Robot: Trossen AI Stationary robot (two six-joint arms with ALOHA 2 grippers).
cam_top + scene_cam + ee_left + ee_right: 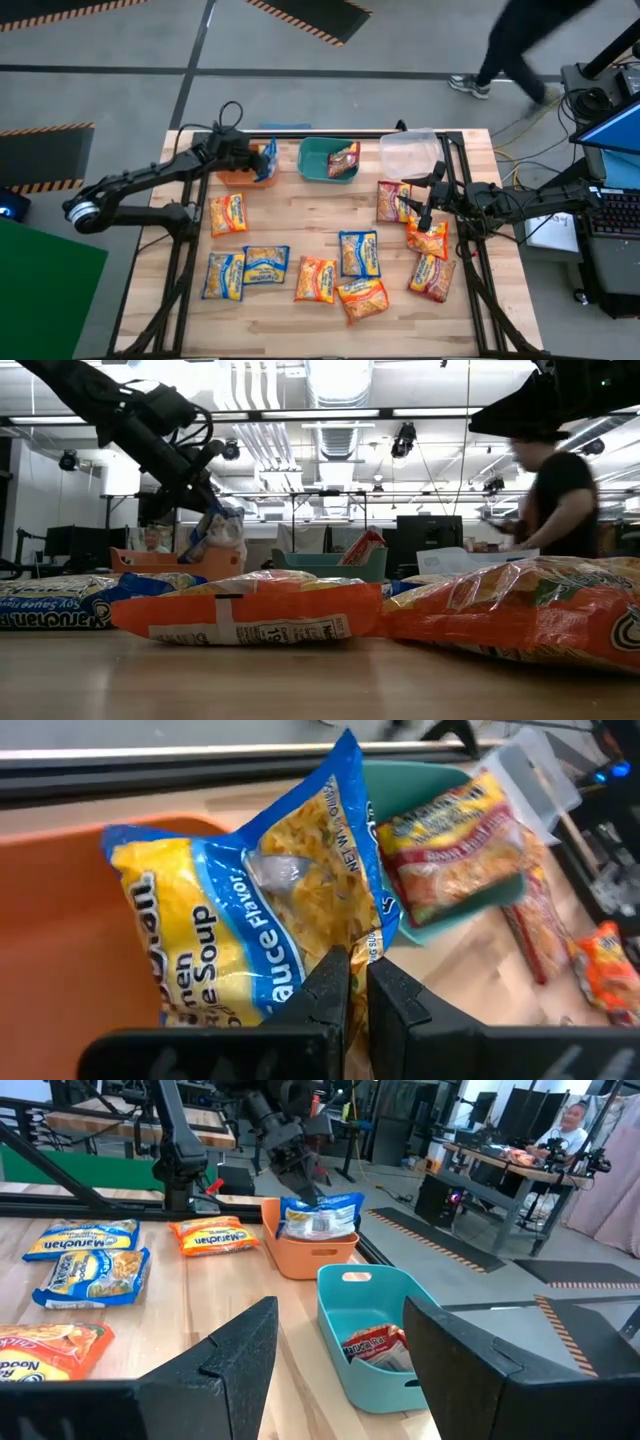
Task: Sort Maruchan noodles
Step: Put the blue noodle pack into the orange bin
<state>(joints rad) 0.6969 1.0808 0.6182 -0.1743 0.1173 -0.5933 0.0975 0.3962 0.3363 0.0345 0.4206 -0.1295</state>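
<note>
Left tool: I see my left tool (348,982) clenched on the corner of a blue-and-yellow packet (250,910), holding it over the orange bin (238,172) at the far left of the table (300,318). In the low view the packet hangs from the tool, its lower part down inside the bin.
Right tool: my right tool (424,213) hovers over the right side of the table with its fingers about half open and nothing between them; the wrist view shows the gap clearly.
Green bin: the green bin (322,158) stands just right of the orange one at the far edge, and I can see one maroon-pink packet (344,160) leaning inside it.
Clear bin: a clear bin (410,152) stands right of the green one, near the far right corner.
Loose packets, left: on the table I count an orange-red packet (228,213) near the orange bin and two blue-and-yellow packets (245,270) side by side nearer the front.
Loose packets, middle: another blue packet (358,252) lies mid-table, with two orange-red ones (340,288) just in front of it.
Loose packets, right: a maroon-pink one (392,201) lies beside my right tool, one orange-red packet partly under it, another nearer the front.
Room: a person (520,45) walks past beyond the far right corner.
</note>
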